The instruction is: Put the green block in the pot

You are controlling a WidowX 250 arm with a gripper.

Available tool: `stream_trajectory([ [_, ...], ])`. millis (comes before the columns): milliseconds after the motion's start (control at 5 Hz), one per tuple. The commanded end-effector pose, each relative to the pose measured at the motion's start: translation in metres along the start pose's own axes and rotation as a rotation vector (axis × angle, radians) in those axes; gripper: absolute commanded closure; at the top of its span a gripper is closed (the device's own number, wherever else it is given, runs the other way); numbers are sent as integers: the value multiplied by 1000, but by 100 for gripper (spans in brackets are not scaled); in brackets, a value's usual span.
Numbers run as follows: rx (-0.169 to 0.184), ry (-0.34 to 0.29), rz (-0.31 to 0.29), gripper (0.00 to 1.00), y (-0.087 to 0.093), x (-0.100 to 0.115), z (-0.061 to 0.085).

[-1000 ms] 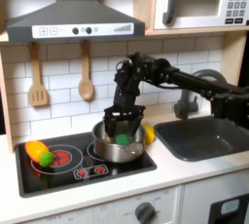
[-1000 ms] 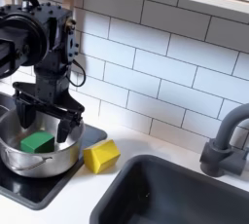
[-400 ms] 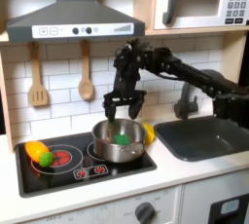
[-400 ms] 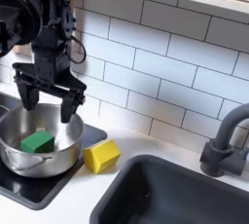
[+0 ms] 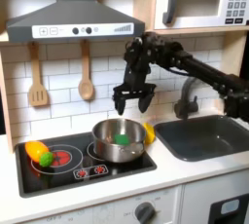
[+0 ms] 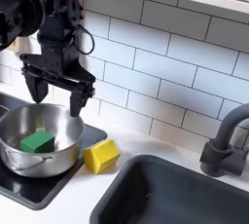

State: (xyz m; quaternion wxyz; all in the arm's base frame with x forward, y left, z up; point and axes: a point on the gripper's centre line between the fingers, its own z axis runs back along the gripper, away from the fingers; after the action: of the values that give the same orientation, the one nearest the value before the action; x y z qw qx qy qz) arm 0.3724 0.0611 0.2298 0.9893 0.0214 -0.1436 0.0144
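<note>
Now green block point(image 6: 39, 141) sits on the pot point(image 6: 29, 162) floor, toward its 9 o'clock side in the second exterior view; also seen inside pot point(image 5: 101, 146) in the first exterior view. Gripper point(image 6: 53, 93) hangs above the pot rim at 12 o'clock, fingers point(image 6: 76, 100) spread apart, holding nothing. Yellow piece point(image 6: 101, 156) lies at the pot's 3 o'clock, just beside it
</note>
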Motion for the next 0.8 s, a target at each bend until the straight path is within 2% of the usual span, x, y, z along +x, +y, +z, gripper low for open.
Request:
stream_trajectory([
  [0,-30,13,-90,0,-32,-23,1],
  [200,-47,29,-110,0,-41,-35,-1],
  [600,-26,53,-157,0,-49,-63,-1],
])
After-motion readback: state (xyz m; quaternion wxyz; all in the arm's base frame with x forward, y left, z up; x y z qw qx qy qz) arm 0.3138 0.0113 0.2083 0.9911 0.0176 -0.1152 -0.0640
